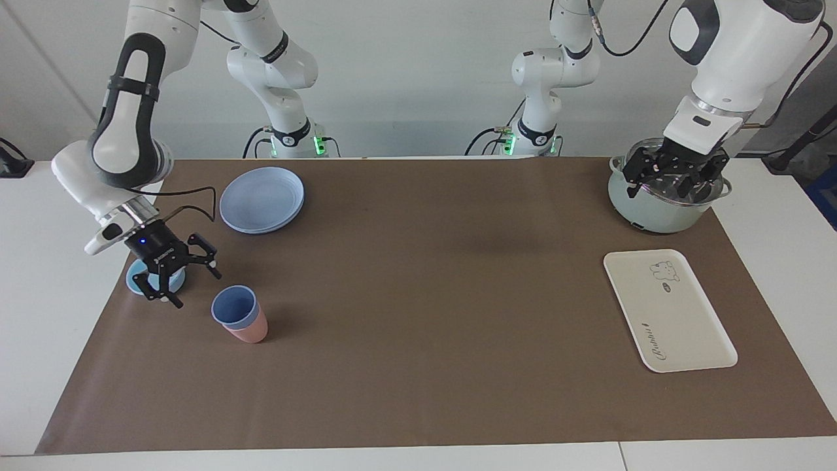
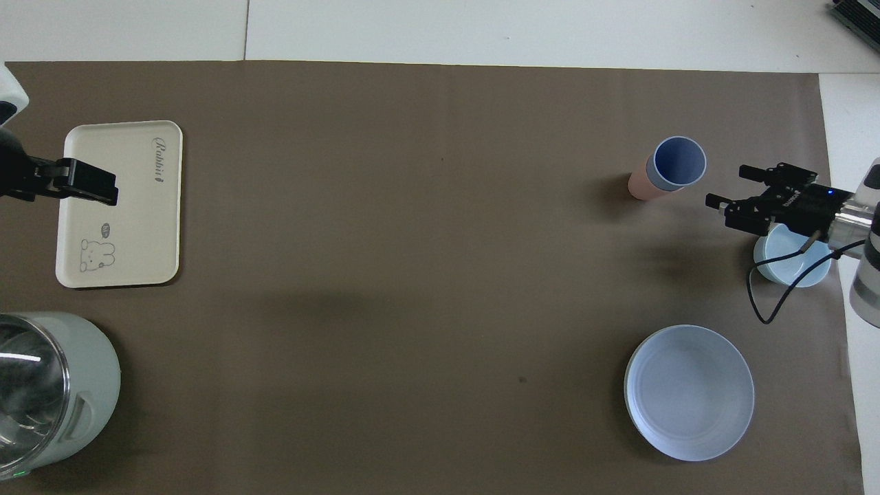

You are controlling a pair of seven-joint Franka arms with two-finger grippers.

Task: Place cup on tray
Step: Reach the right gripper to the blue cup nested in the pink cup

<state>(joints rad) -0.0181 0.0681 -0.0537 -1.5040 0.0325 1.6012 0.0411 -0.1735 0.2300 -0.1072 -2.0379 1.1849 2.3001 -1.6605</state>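
Note:
The blue cup [image 1: 234,306] stands upright, nested inside a pink cup [image 1: 250,331], toward the right arm's end of the table; from above, the cup [image 2: 679,161] shows its open mouth. My right gripper [image 1: 195,288] is open and hangs low beside the cup without touching it, its fingers pointing at the cup [image 2: 729,185]. The cream tray [image 1: 670,314] lies flat and bare toward the left arm's end [image 2: 137,227]. My left gripper [image 1: 660,186] waits open over the tray, and in the overhead view the left gripper [image 2: 93,189] overlaps the tray's edge.
A light-blue bowl [image 1: 136,286] sits partly hidden under the right gripper's wrist [image 2: 790,265]. A round blue plate [image 1: 261,199] lies nearer to the robots than the cup. A pale-green pot [image 1: 654,212] with a glass lid stands nearer to the robots than the tray.

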